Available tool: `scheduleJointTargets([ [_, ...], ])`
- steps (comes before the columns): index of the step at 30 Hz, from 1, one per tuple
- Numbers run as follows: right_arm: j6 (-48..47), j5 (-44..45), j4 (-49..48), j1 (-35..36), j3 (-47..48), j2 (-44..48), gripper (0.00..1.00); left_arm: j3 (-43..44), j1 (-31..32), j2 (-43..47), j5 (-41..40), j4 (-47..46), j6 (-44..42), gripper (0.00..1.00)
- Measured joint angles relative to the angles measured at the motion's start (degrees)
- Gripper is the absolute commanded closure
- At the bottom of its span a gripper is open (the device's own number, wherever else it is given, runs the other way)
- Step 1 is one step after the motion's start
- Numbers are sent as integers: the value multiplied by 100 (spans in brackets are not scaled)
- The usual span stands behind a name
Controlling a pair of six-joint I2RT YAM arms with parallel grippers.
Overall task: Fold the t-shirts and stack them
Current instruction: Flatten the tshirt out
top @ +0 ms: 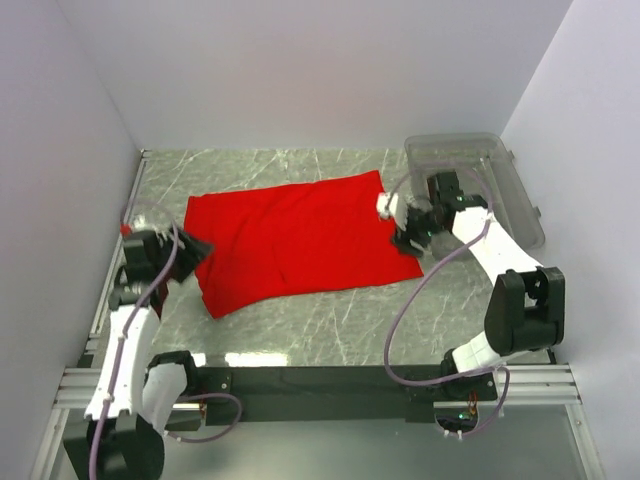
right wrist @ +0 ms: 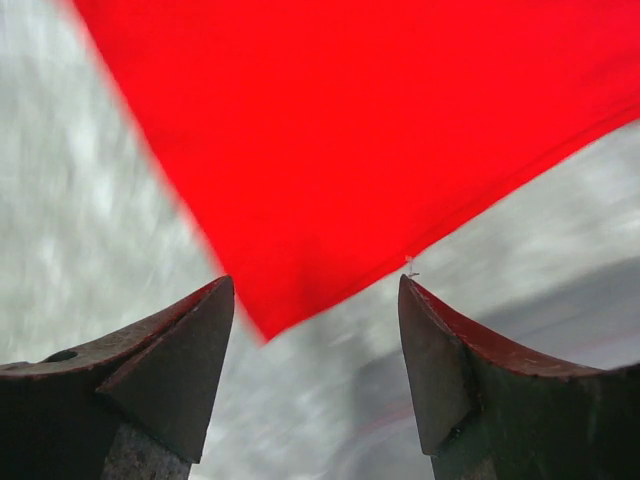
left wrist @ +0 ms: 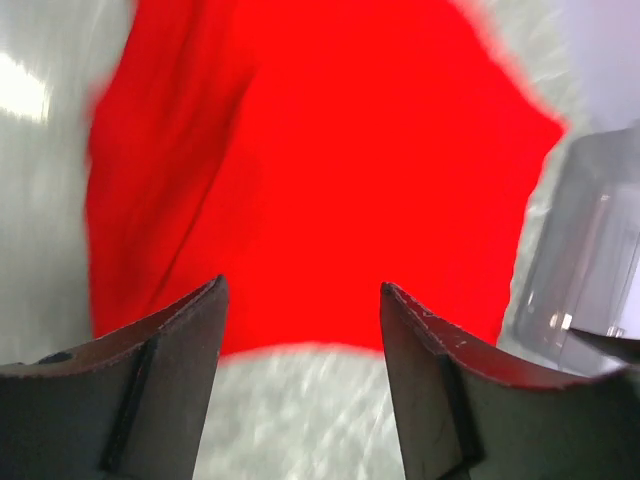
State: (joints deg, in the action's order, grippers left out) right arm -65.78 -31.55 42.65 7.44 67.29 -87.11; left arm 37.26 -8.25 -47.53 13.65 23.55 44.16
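The red t-shirt (top: 300,240) lies spread flat near the middle of the grey marbled desk (top: 300,170). It forms a slanted four-sided shape, with its far right corner pointing toward the clear plastic bin (top: 500,180) and its near left corner reaching toward the left arm. A soft crease (top: 235,245) runs through the cloth on its left side. The bin stands at the far right corner of the desk, near the shirt but apart from it. The left hand (top: 197,250) is at the shirt's left edge. In its wrist view the two dark fingers (left wrist: 170,360) are spread well apart with nothing between them, bare desk shows in the gap, and the red edge lies just beyond the tips. The right hand (top: 407,238) is at the shirt's right edge, near its near right corner, between the cloth and the bin. Its fingers (right wrist: 170,360) also stand wide and grip nothing. In that wrist view a corner of the shirt points down toward the gap between them, with a small white thread (right wrist: 409,266) at the hem. Both wrist views are blurred, so I cannot tell whether either hand brushes the cloth.
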Motion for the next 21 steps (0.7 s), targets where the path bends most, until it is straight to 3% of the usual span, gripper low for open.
scheduleJointTargets([
  [7, -1045, 730, 201, -400, -1082, -57, 29, -1185, 4, 804, 68, 942, 1032, 33],
  [21, -1467, 1416, -417, -146, -1346, -551, 35, -1182, 42, -33, -909, 1604, 1829, 34],
])
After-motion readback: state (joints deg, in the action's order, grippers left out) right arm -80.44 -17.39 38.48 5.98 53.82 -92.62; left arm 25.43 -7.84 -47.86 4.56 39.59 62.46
